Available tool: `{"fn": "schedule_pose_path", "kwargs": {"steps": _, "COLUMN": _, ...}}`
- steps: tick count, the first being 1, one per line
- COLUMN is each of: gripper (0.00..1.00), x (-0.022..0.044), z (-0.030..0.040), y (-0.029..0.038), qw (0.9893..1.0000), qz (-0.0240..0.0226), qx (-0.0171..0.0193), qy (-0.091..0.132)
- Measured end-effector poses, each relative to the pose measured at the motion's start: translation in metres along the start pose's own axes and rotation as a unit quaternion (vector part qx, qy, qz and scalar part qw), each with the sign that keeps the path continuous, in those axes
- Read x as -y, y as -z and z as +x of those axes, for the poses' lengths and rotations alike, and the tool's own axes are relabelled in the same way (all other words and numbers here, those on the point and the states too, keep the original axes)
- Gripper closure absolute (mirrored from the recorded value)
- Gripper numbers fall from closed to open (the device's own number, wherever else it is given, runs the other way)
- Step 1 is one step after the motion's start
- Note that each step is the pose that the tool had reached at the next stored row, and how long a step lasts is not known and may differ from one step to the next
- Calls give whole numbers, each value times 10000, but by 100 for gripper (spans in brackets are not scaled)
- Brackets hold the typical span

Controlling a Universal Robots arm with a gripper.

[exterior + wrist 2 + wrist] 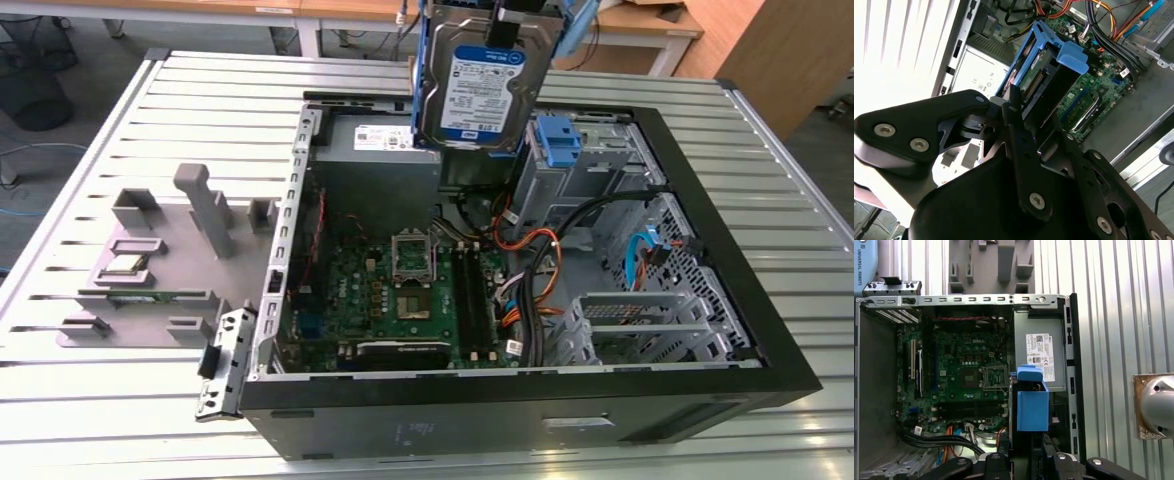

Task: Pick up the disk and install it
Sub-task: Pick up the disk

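Furthest toward the exterior view's left, a grey fixture (160, 255) of upright blocks sits on the slatted metal table (80, 400). Beside it lies the open computer case (534, 425), with its green motherboard (400, 290) facing up and the grey power supply box (367, 140) at the far wall. Next, the disk (483, 95) hangs clear above the case, upright in its blue carrier frame, label toward the camera, overlapping the power supply in this view. In the second wrist view the gripper (1036, 117) has its black fingers (1015, 120) clamped on the disk's flat faces. Rightward, a blue bracket (561, 140) stands on the metal drive cage (607, 150), with orange cables (527, 245) nearby.
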State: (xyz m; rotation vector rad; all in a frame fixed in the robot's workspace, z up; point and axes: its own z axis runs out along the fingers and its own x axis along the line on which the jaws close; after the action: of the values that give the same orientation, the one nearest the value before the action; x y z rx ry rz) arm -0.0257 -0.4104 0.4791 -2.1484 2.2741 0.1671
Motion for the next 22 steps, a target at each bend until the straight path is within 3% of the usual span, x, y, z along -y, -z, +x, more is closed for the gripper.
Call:
{"fn": "schedule_pose_path", "kwargs": {"steps": 12, "gripper": 65, "x": 3, "z": 51, "y": 4, "qw": 10000, "qz": 0, "qx": 0, "qy": 0}}
{"fn": "schedule_pose_path", "kwargs": {"steps": 22, "gripper": 65, "x": 8, "z": 140, "y": 11, "qw": 10000, "qz": 0, "qx": 0, "qy": 0}}
